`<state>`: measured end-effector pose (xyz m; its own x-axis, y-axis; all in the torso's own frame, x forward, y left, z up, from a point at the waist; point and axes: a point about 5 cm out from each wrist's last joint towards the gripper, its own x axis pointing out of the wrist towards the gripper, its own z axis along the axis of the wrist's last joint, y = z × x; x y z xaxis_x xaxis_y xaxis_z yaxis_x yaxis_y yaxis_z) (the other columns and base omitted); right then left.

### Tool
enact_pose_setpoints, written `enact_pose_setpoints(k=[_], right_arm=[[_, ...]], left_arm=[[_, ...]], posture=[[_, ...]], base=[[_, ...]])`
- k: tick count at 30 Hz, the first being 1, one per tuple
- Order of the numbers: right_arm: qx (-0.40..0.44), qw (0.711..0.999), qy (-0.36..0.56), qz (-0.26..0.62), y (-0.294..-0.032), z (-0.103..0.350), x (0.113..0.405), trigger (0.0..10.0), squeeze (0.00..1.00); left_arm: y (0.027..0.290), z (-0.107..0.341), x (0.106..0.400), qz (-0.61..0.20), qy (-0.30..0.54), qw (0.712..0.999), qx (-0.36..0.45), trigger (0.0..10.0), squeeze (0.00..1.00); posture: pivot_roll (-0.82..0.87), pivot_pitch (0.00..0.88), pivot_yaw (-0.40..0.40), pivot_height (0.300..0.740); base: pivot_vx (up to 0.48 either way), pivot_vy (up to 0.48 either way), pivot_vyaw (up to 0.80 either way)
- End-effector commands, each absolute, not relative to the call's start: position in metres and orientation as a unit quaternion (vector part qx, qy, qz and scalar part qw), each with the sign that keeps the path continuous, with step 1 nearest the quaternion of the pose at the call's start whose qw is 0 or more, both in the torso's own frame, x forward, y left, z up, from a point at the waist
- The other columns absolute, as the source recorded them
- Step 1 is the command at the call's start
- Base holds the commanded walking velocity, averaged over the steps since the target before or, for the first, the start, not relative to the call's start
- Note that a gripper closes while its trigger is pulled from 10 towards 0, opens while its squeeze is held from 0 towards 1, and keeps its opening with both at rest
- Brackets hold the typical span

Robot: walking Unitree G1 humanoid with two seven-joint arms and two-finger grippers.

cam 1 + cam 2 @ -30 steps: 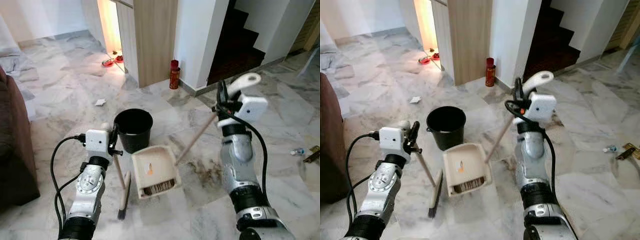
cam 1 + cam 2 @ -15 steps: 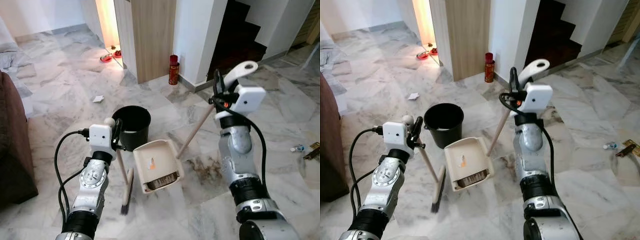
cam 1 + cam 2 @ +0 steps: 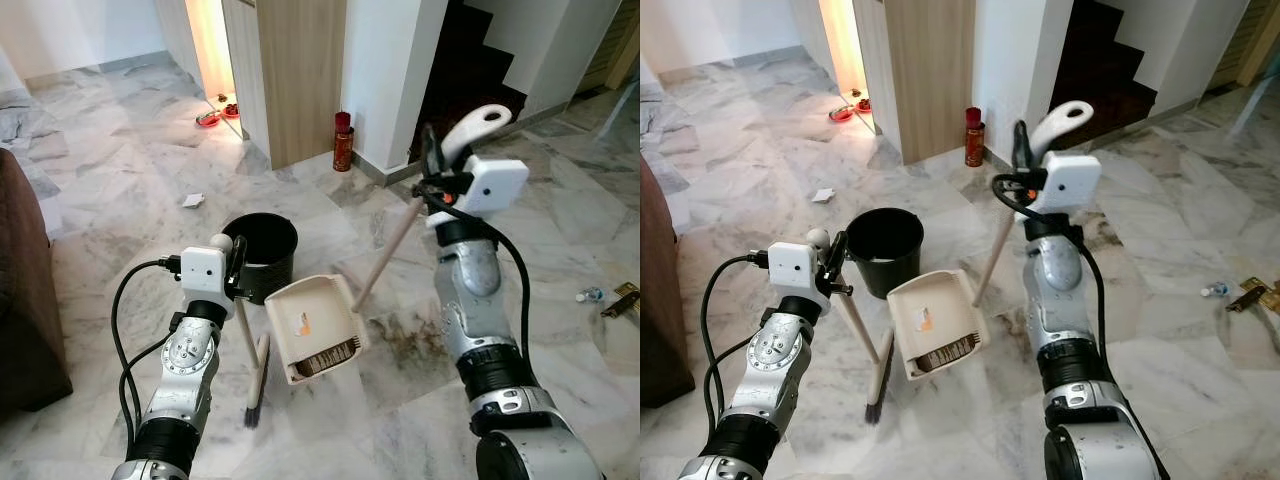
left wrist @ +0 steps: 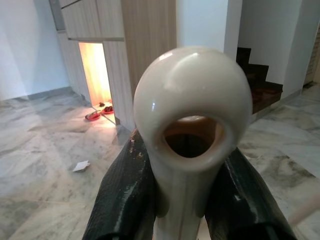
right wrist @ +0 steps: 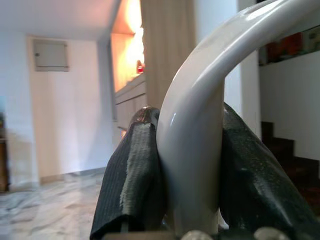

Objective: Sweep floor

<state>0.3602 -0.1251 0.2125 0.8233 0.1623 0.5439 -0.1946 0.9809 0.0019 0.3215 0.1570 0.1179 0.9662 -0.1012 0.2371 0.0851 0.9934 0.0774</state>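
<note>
Risk: dustpan [image 3: 312,328], gripped by right gripper [image 3: 432,178], could tip debris beside broom [image 3: 252,368] clamped in left gripper [image 3: 233,268], short of bin [image 3: 261,252].

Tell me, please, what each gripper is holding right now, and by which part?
The left gripper is shut on the broom just under its handle's looped top end. The right gripper is shut on the dustpan at the white grip topping its long handle.
</note>
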Motion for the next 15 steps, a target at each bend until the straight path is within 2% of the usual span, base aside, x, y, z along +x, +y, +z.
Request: enact_pose_setpoints(k=[1, 10, 13, 15], right_arm=[[0.039, 0.939, -0.322, 0.109, -0.117, 0.234, 0.359, 10.0, 0.00], [0.061, 0.937, -0.306, 0.153, -0.097, 0.227, 0.355, 10.0, 0.00], [0.062, 0.935, -0.317, 0.144, -0.099, 0.233, 0.356, 10.0, 0.00], [0.073, 0.936, -0.332, 0.095, -0.116, 0.244, 0.360, 10.0, 0.00]], left_arm=[[0.158, 0.128, 0.323, -0.051, -0.149, 0.987, 0.043, 10.0, 0.00], [0.158, 0.127, 0.322, -0.049, -0.149, 0.987, 0.044, 10.0, 0.00], [0.158, 0.128, 0.322, -0.050, -0.149, 0.987, 0.044, 10.0, 0.00], [0.158, 0.128, 0.322, -0.050, -0.150, 0.986, 0.044, 10.0, 0.00]], posture=[[0.01, 0.000, 0.006, 0.740], [0.02, 0.000, 0.000, 0.740], [0.02, 0.000, 0.001, 0.740], [0.02, 0.000, 0.002, 0.740]], base=[[0.000, 0.000, 0.00], [0.000, 0.000, 0.00], [0.000, 0.000, 0.00], [0.000, 0.000, 0.00]])
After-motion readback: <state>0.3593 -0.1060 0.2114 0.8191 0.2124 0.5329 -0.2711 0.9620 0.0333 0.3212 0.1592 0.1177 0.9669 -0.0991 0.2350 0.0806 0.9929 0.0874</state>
